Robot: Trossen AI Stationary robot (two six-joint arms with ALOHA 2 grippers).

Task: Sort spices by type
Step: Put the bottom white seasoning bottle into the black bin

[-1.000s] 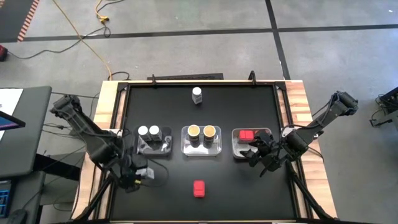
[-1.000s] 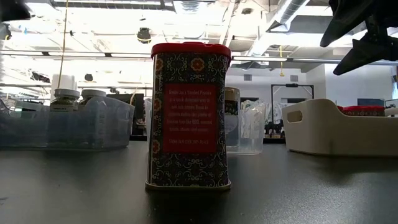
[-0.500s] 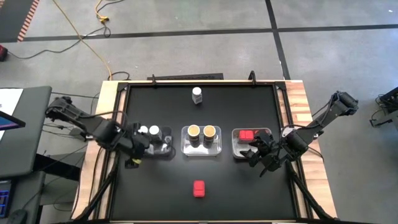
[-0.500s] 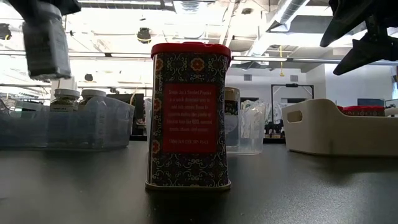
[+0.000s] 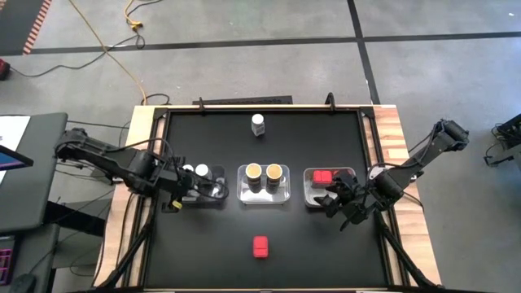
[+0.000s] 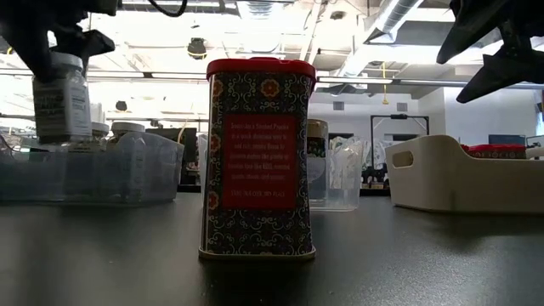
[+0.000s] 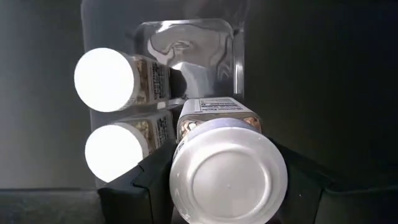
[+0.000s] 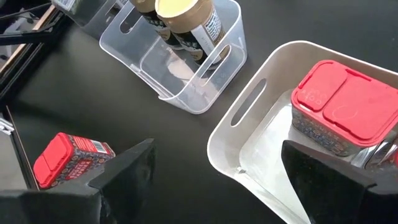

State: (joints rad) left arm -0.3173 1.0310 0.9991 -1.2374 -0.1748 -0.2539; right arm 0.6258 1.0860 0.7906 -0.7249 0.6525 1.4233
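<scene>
My left gripper [image 5: 174,194] is shut on a clear jar with a white cap [image 7: 229,177] and holds it over the left clear tray [image 7: 186,28]. Two white-capped jars [image 7: 106,79] stand in that tray. My right gripper [image 8: 217,180] is open and touches nothing above the near edge of the white tray [image 8: 249,106]. A red packet [image 8: 345,109] lies in that white tray. Two tan-topped jars [image 5: 264,172] stand in the middle tray. Another red packet [image 5: 260,246] stands on the mat near the table's near edge. One white-capped jar [image 5: 258,124] stands near the far edge. My left gripper pinches the jar's upper end at the white cap [image 6: 65,61], one finger [image 7: 149,186] on each side. The fingers come from above, pointing down. The jar hangs upright below them, lifted clear, with its bottom [image 6: 59,136] about level with the tray's rim.
Three trays sit in a row across the black mat's middle [image 5: 264,195]. Bare mat lies between them and the near red packet, and around the far jar. Wooden table edges [image 5: 391,130] flank the mat. In the low view the red packet [image 6: 259,161] fills the foreground.
My left gripper, carrying the jar, has swung from the near-left part of the mat toward the far edge, to the left tray. It has kept the jar at about the same height. My right arm has kept still.
</scene>
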